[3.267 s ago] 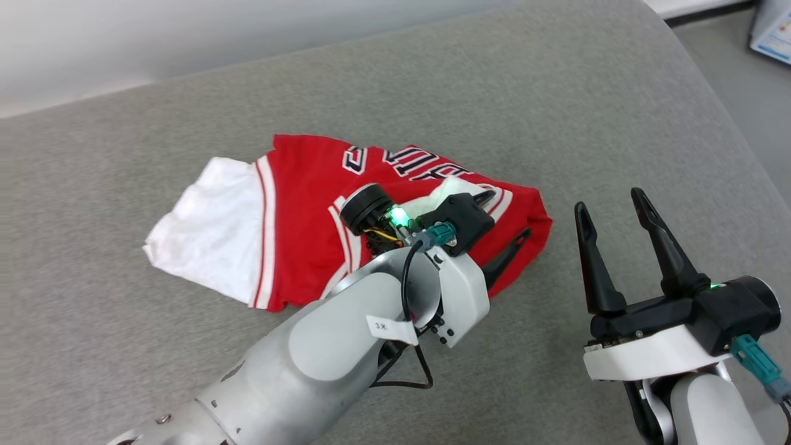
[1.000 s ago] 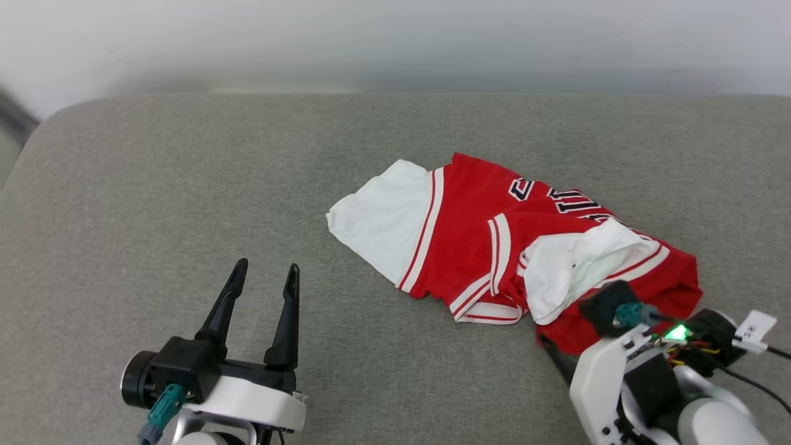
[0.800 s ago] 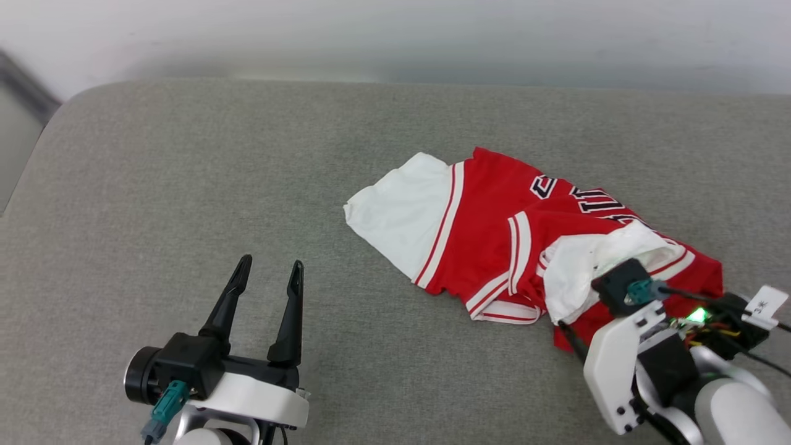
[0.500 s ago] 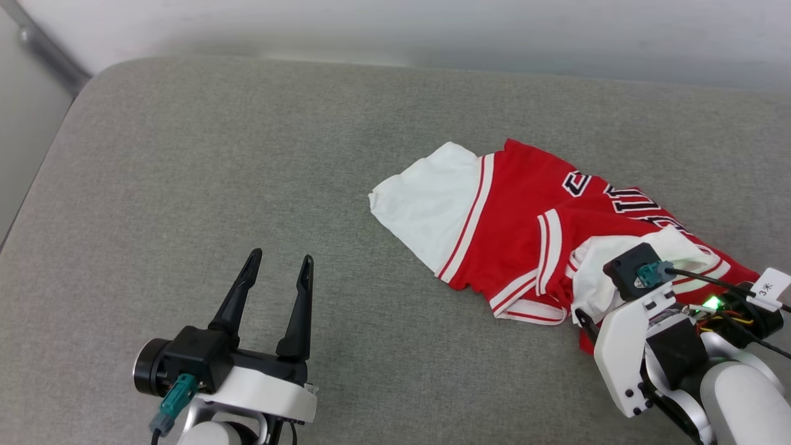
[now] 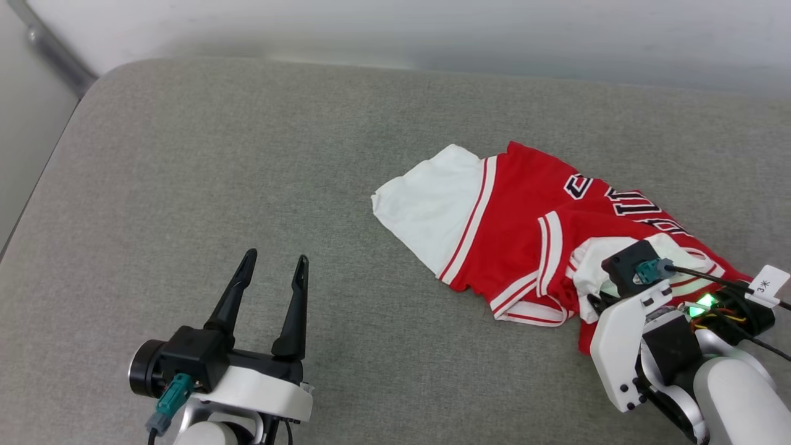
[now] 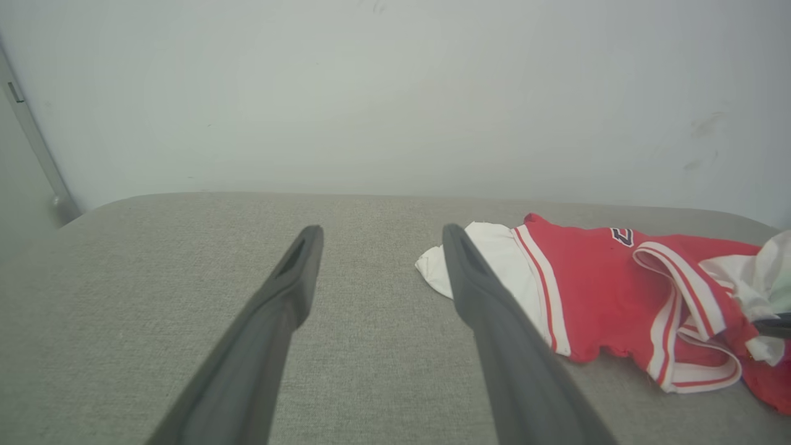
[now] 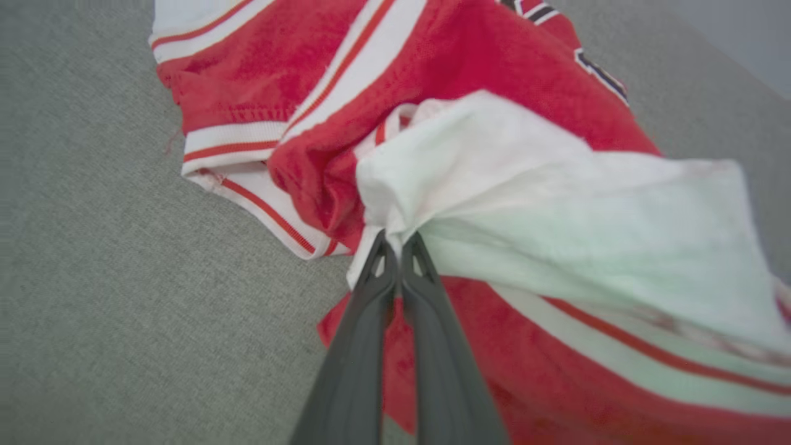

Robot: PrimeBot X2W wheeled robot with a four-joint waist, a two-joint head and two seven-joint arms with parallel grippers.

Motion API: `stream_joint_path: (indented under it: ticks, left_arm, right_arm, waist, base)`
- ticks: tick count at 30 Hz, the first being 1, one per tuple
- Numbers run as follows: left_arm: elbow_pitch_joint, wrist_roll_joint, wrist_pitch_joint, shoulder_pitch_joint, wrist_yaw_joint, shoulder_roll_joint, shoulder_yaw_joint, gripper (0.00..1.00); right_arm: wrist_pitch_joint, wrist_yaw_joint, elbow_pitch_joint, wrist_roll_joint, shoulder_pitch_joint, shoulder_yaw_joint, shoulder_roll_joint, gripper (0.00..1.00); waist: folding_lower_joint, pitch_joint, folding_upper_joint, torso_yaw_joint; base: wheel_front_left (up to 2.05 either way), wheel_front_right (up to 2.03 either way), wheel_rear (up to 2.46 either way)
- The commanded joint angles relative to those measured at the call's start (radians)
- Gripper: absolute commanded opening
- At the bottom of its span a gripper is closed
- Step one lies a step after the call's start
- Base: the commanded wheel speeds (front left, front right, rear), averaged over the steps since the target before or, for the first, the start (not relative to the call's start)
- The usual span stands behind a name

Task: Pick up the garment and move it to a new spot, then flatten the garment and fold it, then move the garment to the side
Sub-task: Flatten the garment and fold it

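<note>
Head view: a crumpled garment (image 5: 513, 235), a red jersey of soft knit cloth, is lying on the right half of a grey padded surface (image 5: 185, 154) with a coarse woven texture and a rounded far-left corner. One white short sleeve is spreading flat toward the left, edged with red-and-white stripes. Part of black, white-outlined lettering is showing near the far edge. The left gripper (image 5: 274, 258) is hovering over bare cushion at the lower left, well apart from the jersey, its two long, dark, tapered fingers spread wide and holding nothing. The right gripper (image 5: 594, 301) is reaching into the jersey's near-right bunched folds from the lower right, its fingertips mostly hidden behind its white wrist housing.

Left wrist view: the two smooth dark fingers are standing apart over the grey weave. The jersey is lying to the right, white sleeve nearest, before a plain pale wall (image 6: 371, 93).

Right wrist view: the two fingers are pressed tightly together, pinching a gathered fold of the second white sleeve (image 7: 525, 185). That cloth is puckering at the fingertips, with red fabric and striped trim rumpled around and under it.
</note>
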Motion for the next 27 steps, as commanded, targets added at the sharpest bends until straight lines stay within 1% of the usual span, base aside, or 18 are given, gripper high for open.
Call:
stream_joint_path:
  ticks: [1, 5, 8, 10, 13, 15, 16, 19, 21, 23, 25, 26, 27]
  left_arm:
    - [0.0, 0.006, -0.003, 0.006, -0.003, -0.001, 0.003, 1.0]
    - [0.0, 0.007, -0.003, 0.02, -0.003, -0.001, 0.019, 1.0]
    - [-0.003, 0.006, -0.003, 0.032, -0.003, 0.0, 0.033, 1.0]
    - [-0.003, 0.009, -0.003, 0.038, -0.004, 0.001, 0.037, 1.0]
    - [-0.005, 0.011, -0.003, 0.032, -0.004, 0.002, 0.043, 1.0]
    - [-0.007, 0.016, -0.003, 0.024, -0.004, 0.002, 0.046, 1.0]
    - [-0.007, 0.017, -0.003, 0.021, -0.005, 0.003, 0.046, 1.0]
    - [-0.003, 0.017, -0.003, 0.015, -0.005, 0.006, 0.042, 1.0]
    - [0.001, 0.017, -0.003, 0.013, -0.005, 0.008, 0.042, 1.0]
    - [0.004, 0.017, -0.003, 0.009, -0.005, 0.009, 0.04, 1.0]
    - [0.008, 0.017, -0.003, 0.008, -0.005, 0.011, 0.037, 1.0]
    - [0.011, 0.016, -0.003, 0.007, -0.005, 0.011, 0.034, 1.0]
    - [0.013, 0.016, -0.003, 0.006, -0.005, 0.011, 0.031, 1.0]
  right_arm:
    - [-0.002, -0.001, -0.007, 0.009, 0.012, -0.002, 0.006, 0.0]
    - [0.014, -0.001, -0.069, 0.049, 0.069, -0.018, -0.001, 0.0]
    - [0.052, -0.001, -0.149, 0.088, 0.143, -0.039, -0.032, 0.0]
    - [0.083, -0.001, -0.21, 0.092, 0.208, -0.071, -0.06, 0.0]
    - [0.129, -0.001, -0.281, 0.109, 0.318, -0.136, -0.084, 0.0]
    - [0.157, -0.001, -0.312, 0.133, 0.384, -0.182, -0.093, 0.0]
    - [0.169, -0.001, -0.318, 0.134, 0.412, -0.209, -0.109, 0.0]
    - [0.181, -0.001, -0.291, 0.11, 0.467, -0.279, -0.141, 0.0]
    - [0.164, -0.001, -0.251, 0.09, 0.474, -0.311, -0.159, 0.0]
    - [0.135, -0.001, -0.201, 0.074, 0.458, -0.32, -0.162, 0.0]
    - [0.106, -0.001, -0.153, 0.07, 0.433, -0.321, -0.151, 0.0]
    - [0.082, -0.001, -0.134, 0.06, 0.419, -0.324, -0.145, 0.29]
    - [0.062, -0.001, -0.115, 0.053, 0.406, -0.328, -0.138, 1.0]
  waist:
    - [-0.0001, -0.01, 0.0, -0.012]
    - [-0.0001, -0.03, 0.0, -0.053]
    - [-0.0001, -0.042, 0.0, -0.095]
    - [-0.0001, -0.047, 0.0, -0.122]
    - [-0.0001, -0.049, 0.0, -0.157]
    - [-0.0001, -0.048, 0.0, -0.176]
    - [-0.0001, -0.047, 0.0, -0.183]
    - [-0.0001, -0.049, 0.0, -0.201]
    - [-0.0001, -0.05, 0.0, -0.208]
    - [-0.0001, -0.052, 0.0, -0.211]
    - [-0.0001, -0.056, 0.0, -0.212]
    - [-0.0001, -0.057, 0.0, -0.211]
    - [-0.0001, -0.059, 0.0, -0.21]
  base:
    - [0.0, 0.0, 0.0]
    - [0.0, 0.0, 0.0]
    - [0.0, 0.0, 0.0]
    - [0.0, 0.0, 0.0]
    - [0.0, 0.0, 0.0]
    - [0.0, 0.0, 0.0]
    - [0.0, 0.0, 0.0]
    - [0.0, 0.0, 0.0]
    - [0.0, 0.0, 0.0]
    - [0.0, 0.0, 0.0]
    - [0.0, 0.0, 0.0]
    - [0.0, 0.0, 0.0]
    - [0.0, 0.0, 0.0]
